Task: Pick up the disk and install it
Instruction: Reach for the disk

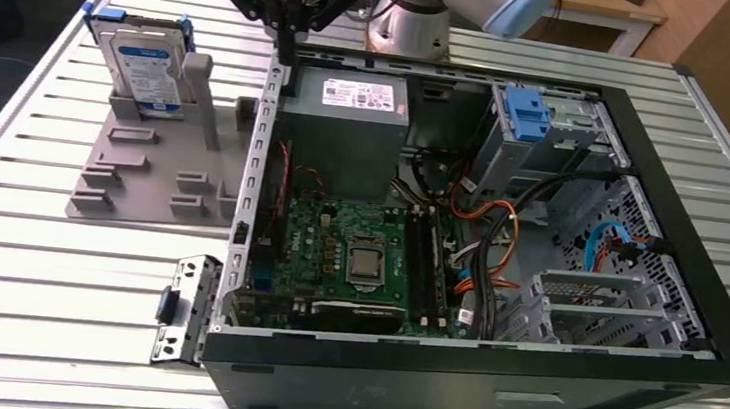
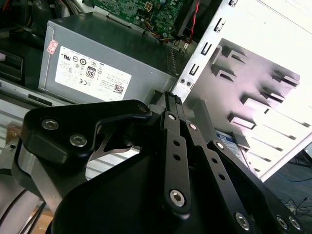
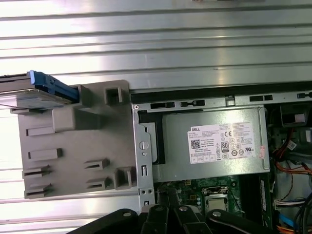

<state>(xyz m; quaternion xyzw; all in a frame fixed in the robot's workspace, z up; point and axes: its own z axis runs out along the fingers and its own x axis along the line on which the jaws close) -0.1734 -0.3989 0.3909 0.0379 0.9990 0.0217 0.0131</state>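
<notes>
The disk (image 1: 147, 61), silver with a white-and-blue label and blue side rails, stands on edge at the far end of the grey slotted stand (image 1: 139, 178), on the exterior view's left. In the first wrist view the disk (image 3: 43, 91) shows edge-on at one corner of the stand (image 3: 73, 141). My black gripper (image 1: 287, 48) hangs above the rear edge of the open computer case, to the right of the disk and apart from it. In the second wrist view the gripper (image 2: 171, 97) has its fingers (image 2: 176, 146) closed together with nothing between them.
The open computer case (image 1: 678, 295) lies on the slatted metal table (image 1: 10, 271). Inside are a grey power supply (image 1: 347, 112) with a white sticker, a green motherboard (image 1: 347, 258), loose cables (image 1: 495, 247) and a drive cage with a blue latch (image 1: 525, 109). A metal bracket (image 1: 187, 308) lies beside the case.
</notes>
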